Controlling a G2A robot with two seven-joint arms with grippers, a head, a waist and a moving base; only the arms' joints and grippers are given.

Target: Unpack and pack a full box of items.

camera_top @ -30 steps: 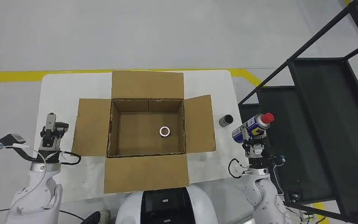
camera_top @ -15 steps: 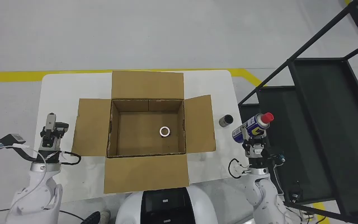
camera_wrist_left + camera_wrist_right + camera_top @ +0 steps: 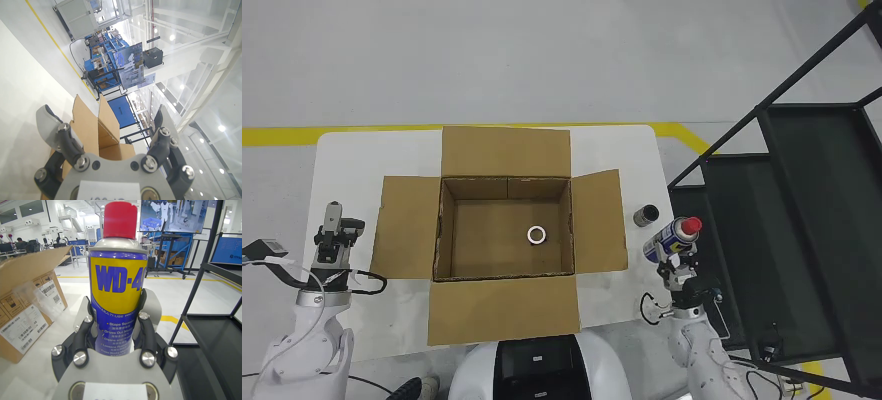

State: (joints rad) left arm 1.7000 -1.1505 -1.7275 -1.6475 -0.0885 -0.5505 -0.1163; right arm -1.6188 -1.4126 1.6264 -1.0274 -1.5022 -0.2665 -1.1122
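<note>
An open cardboard box [image 3: 505,226] sits in the middle of the white table [image 3: 362,160], all flaps folded out. Inside lies a small white ring-shaped roll [image 3: 536,235]. My right gripper [image 3: 677,264] is shut on a blue and yellow spray can [image 3: 671,237] with a red cap, held upright at the table's right edge. In the right wrist view the spray can [image 3: 117,283] stands between the right gripper's [image 3: 116,311] fingers, with the box [image 3: 28,294] off to the side. My left gripper [image 3: 332,226] is open beside the box's left flap; the left gripper [image 3: 103,117] holds nothing.
A small dark cylinder [image 3: 646,214] stands on the table between the box's right flap and the spray can. A black metal shelf rack [image 3: 802,230] stands close to the table's right side. Yellow floor tape [image 3: 282,132] runs behind the table.
My right arm has carried the spray can to the left and a little nearer, from beyond the table's right edge toward it. The left arm has not moved.
</note>
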